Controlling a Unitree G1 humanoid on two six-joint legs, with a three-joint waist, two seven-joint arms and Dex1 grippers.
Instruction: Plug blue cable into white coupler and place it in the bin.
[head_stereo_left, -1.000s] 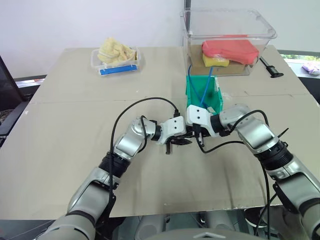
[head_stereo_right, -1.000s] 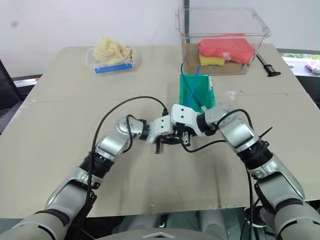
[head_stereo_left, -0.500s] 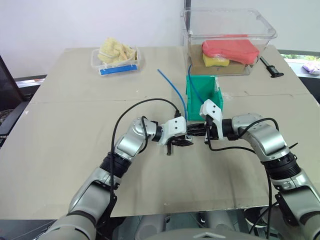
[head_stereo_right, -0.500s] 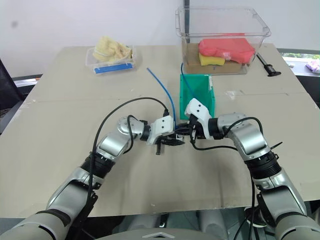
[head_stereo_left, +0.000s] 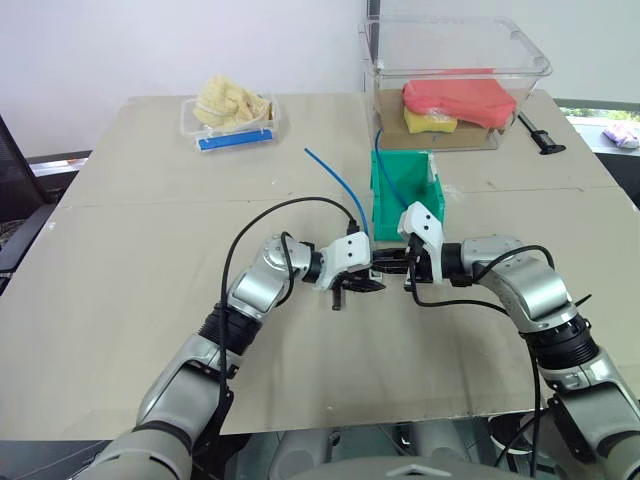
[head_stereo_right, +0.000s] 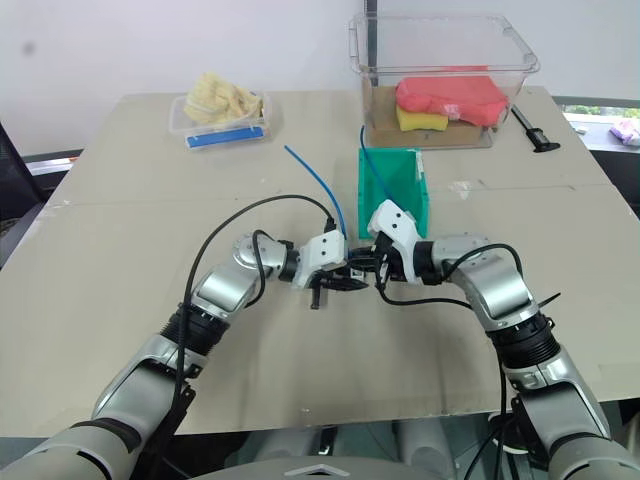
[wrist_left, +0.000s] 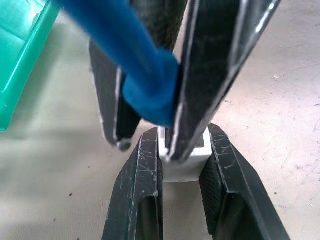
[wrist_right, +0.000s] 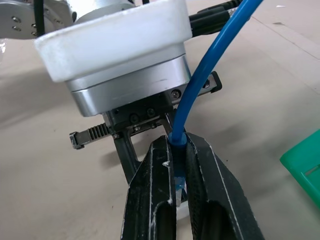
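My left gripper (wrist_left: 182, 145) is shut on the white coupler (wrist_left: 186, 167), held just above the table in front of the green bin (head_stereo_left: 437, 188). Facing it, my right gripper (wrist_right: 176, 142) is shut on the blue cable (wrist_right: 200, 95) just behind its plug end. The right fingertips (wrist_left: 172, 150) press against the coupler's face, hiding the plug, so I cannot tell if it is seated. In the head views the two grippers meet tip to tip, left (head_stereo_left: 372, 276) and right (head_stereo_left: 393, 266). The cable (head_stereo_left: 335, 182) arcs up and back to the left over the table.
Another blue cable (head_stereo_left: 393, 178) lies in the bin. Behind it stands a large clear tub (head_stereo_left: 455, 45) with red and yellow items. A small clear tray (head_stereo_left: 232, 118) sits far left, a black tool (head_stereo_left: 540, 135) far right. Black wires loop over both wrists.
My right wrist has rolled and now faces the left gripper. The cable's free length has swung from above the bin to the left over the table. The left gripper has stayed still.
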